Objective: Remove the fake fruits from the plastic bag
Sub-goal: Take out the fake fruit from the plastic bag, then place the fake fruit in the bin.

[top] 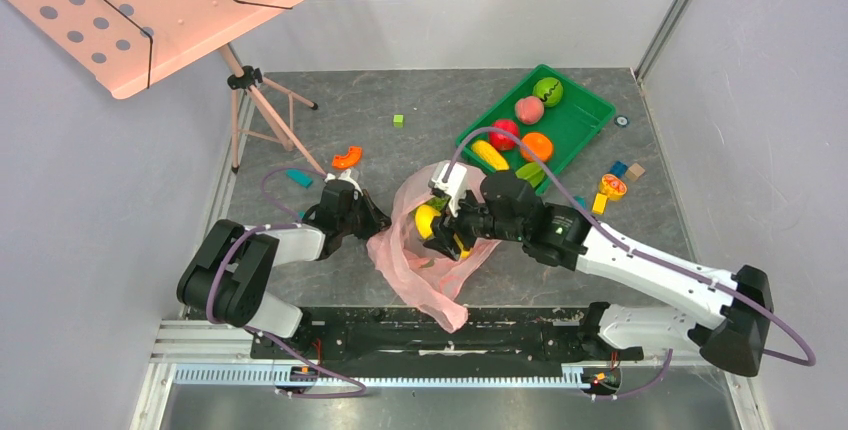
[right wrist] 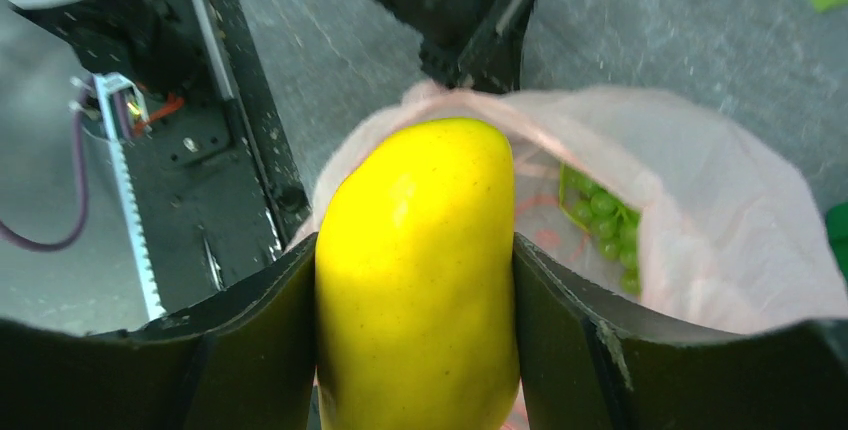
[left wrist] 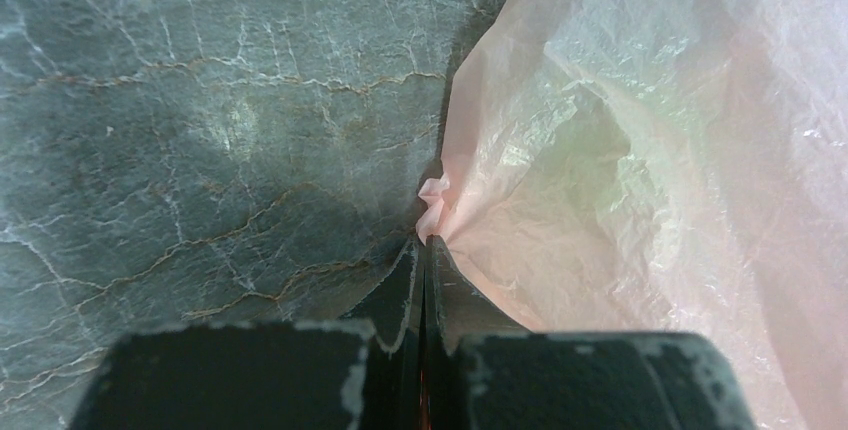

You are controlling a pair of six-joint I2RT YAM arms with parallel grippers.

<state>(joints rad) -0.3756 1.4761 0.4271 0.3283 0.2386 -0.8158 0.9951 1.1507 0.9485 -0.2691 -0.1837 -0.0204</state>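
Note:
The pink plastic bag (top: 425, 265) lies on the table between the arms. My left gripper (top: 372, 222) is shut on a pinch of its left edge (left wrist: 432, 212), seen close in the left wrist view. My right gripper (top: 437, 232) is shut on the yellow mango (right wrist: 415, 270) and holds it over the bag's open mouth; the mango also shows in the top view (top: 427, 220). The green grape bunch (right wrist: 600, 220) lies inside the bag (right wrist: 700, 240). A red apple (top: 504, 134), a long yellow fruit (top: 489, 154) and a light green oval fruit (top: 529, 172) lie in the green tray (top: 590, 115).
The tray also holds a pink peach (top: 529, 109), an orange fruit (top: 537, 146) and a green ball with a black line (top: 547, 91). A music stand (top: 160, 10) stands at back left. Small toy pieces (top: 612, 186) lie right of the tray, an orange piece (top: 346, 157) left.

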